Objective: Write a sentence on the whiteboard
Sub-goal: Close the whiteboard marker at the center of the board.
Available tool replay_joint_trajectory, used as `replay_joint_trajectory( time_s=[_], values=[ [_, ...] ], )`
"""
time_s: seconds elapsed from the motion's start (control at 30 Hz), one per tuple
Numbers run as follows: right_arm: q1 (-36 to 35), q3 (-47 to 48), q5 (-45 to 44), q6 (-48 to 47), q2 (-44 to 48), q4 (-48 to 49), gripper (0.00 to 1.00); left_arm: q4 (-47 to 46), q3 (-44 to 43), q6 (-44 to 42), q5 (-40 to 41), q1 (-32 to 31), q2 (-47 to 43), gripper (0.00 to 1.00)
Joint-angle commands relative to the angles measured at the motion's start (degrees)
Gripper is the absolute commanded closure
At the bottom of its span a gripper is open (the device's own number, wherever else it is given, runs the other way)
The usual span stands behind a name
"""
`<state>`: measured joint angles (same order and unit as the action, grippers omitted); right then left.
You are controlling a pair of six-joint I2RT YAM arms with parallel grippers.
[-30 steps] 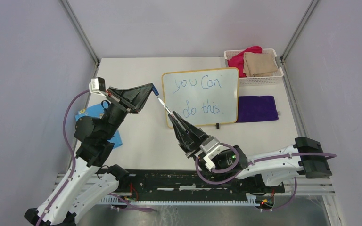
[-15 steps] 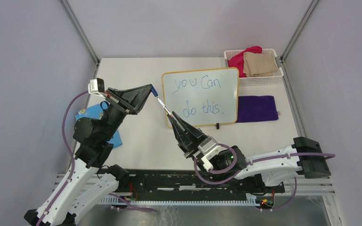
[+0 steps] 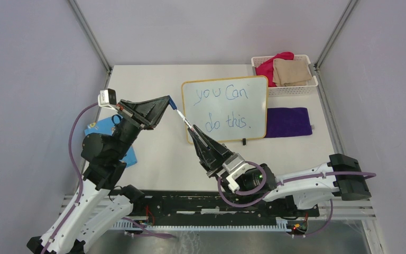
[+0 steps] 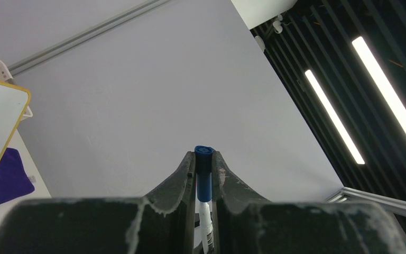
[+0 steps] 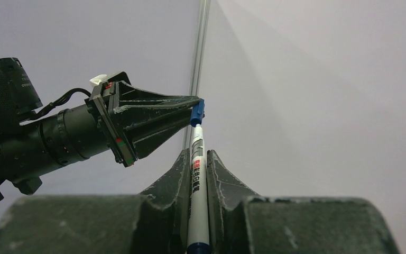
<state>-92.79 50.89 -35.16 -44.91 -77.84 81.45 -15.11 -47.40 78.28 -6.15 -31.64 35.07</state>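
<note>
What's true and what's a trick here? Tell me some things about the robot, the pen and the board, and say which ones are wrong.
1. The whiteboard has blue words on it. True.
2. The right gripper holds the marker. True.
3. The left gripper is empty. False: it pinches the blue cap.
4. The purple cloth is inside the basket. False: it lies flat on the table, right beside the whiteboard.
5. The whiteboard has a yellow-orange rim. True.
</note>
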Motion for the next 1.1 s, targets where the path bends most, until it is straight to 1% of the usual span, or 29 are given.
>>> replay_joint_trajectory(
  time_s=[0.0, 1.07],
  values=[
    [-0.3, 2.6, -0.2, -0.4, 0.0, 2.5, 1.0, -0.4, -0.1, -4.1, -0.5, -0.2, -0.4, 0.98],
    [-0.2, 3.8, -1.3, -1.7, -1.6, 2.7, 1.0, -0.4, -0.3, -4.3, -1.0, -0.2, -1.2, 0.98]
  ],
)
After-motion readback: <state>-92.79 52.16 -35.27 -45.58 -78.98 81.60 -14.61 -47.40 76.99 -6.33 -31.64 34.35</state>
